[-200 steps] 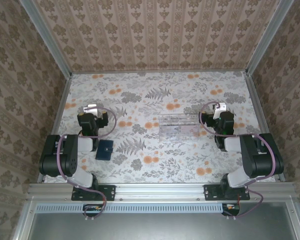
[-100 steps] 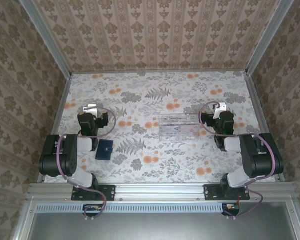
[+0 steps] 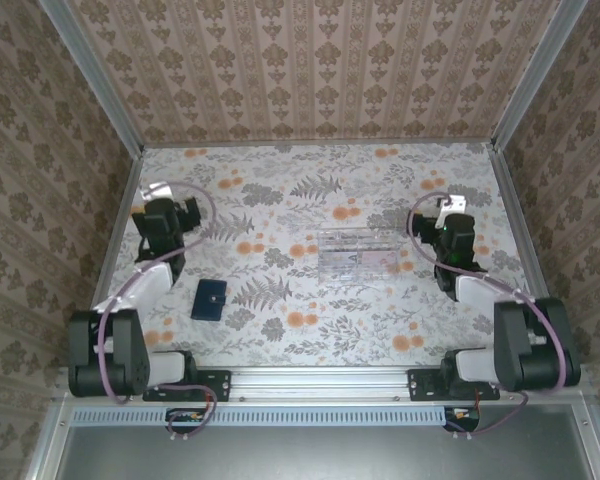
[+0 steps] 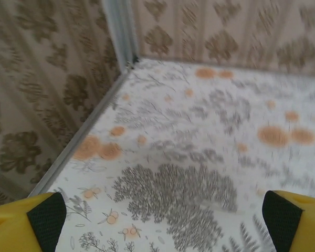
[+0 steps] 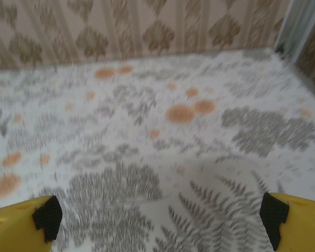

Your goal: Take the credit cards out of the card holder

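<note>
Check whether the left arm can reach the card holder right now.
Probably yes. The card holder lies on open table right beside the left arm, nothing in between. The left claw is open and empty but faces the far left corner, so it would have to swing back.

Clear plastic rectangular tray just right of frame centre, flat on table, long side running left-right. White floral-print table cover, grey ferns, orange blossoms, fills middle of frame. Beige damask wallpaper panels: back wall across top, left wall, right wall. Silver aluminium rail across lower frame; grey panel below it. Aluminium corner post upper left in left wrist view, blurred.
</note>
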Motion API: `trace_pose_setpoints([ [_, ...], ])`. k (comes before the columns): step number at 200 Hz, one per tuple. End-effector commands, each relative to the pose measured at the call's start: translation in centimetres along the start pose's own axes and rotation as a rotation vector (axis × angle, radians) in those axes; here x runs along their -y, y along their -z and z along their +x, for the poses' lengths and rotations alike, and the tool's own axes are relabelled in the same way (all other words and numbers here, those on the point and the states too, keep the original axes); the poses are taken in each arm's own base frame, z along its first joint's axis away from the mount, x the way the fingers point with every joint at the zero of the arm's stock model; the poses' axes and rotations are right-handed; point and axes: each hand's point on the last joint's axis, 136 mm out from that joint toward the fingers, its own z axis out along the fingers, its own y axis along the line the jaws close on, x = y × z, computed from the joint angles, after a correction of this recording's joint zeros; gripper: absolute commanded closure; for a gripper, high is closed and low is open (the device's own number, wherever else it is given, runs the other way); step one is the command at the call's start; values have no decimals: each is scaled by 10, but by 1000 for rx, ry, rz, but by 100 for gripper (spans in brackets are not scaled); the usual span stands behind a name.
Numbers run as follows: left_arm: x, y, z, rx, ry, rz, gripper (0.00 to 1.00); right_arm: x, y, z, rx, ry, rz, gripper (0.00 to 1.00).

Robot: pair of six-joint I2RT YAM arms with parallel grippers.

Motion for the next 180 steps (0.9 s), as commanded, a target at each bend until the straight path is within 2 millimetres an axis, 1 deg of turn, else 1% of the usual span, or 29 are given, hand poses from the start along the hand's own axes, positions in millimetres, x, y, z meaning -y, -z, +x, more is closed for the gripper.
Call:
trace_pose_setpoints([
  [1, -27, 25, 4, -178, 231, -140, 0, 12, 15, -21, -12, -123, 73, 0],
  [13, -27, 36, 5, -256, 327, -149, 0, 12, 24, -31, -29, -229, 79, 0],
  [26, -12, 42, 6, -313, 347, -65, 0, 21, 37, -35, -67, -370, 139, 0],
  [31, -8, 44, 9, -328, 360, -39, 0, 25, 42, -33, -86, -409, 163, 0],
  [41, 4, 50, 18, -363, 394, 26, 0, 18, 46, -37, -96, -409, 124, 0],
  [58, 21, 62, 37, -423, 436, 131, 0, 0, 52, -41, -131, -431, 24, 0],
  [78, 28, 76, 70, -508, 444, 161, 0, -33, 61, -42, -170, -436, -138, 0],
  [87, 27, 83, 87, -550, 435, 150, 0, -51, 67, -41, -190, -415, -197, 0],
  [93, 26, 87, 98, -582, 430, 142, 0, -59, 71, -40, -201, -398, -216, 0],
  [111, 27, 97, 126, -659, 389, 130, 0, -91, 86, -35, -224, -298, -276, 0],
  [123, 27, 101, 147, -711, 383, 120, 0, -107, 95, -31, -228, -254, -303, 0],
  [140, 35, 104, 175, -787, 415, 156, 0, -129, 104, -27, -231, -204, -350, 0],
  [151, 31, 106, 196, -846, 408, 123, 0, -139, 108, -27, -238, -184, -370, 0],
  [170, 22, 108, 216, -911, 359, 63, 0, -160, 115, -29, -248, -138, -418, 0],
  [180, 25, 107, 221, -930, 356, 76, 0, -170, 118, -31, -248, -112, -435, 0],
])
